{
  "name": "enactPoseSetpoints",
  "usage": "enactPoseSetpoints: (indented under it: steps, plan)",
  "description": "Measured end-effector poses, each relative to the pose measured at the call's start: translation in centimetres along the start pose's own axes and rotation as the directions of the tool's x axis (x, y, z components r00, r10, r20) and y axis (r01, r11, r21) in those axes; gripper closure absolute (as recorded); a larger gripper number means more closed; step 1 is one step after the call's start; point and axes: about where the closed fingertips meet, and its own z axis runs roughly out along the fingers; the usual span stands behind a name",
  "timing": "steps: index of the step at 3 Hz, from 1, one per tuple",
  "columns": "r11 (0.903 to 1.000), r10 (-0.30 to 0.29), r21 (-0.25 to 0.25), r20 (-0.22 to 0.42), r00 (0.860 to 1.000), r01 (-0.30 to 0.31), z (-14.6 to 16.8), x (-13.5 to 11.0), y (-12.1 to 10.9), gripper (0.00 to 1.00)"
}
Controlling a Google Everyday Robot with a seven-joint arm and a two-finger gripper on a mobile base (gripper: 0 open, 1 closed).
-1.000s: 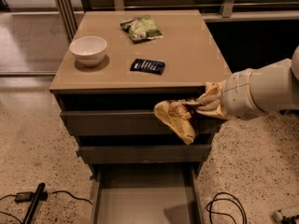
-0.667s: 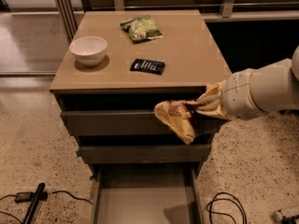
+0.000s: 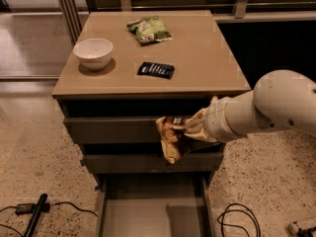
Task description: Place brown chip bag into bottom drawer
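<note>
The gripper (image 3: 193,126), clamped on the crinkled brown foil chip bag (image 3: 170,142), now hangs lower above the open grey bottom drawer (image 3: 153,216), whose front is cut off.

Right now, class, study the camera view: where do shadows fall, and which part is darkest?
Camera view: the white bowl throws a soft shadow on the cabinet top, toward the front. A dark patch lies on the right of the bottom drawer floor, below the tool, which grips the brown chip bag in front of the upper drawers. The area right of the cabinet is darkest.
</note>
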Motion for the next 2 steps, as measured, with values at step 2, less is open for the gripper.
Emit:
enactPoseSetpoints:
  steps: [2]
  plan:
    - [0.9906, 0.083, -0.111, 0.017, 0.996, -0.080, 5.6, 1.7, 6.3, 1.00]
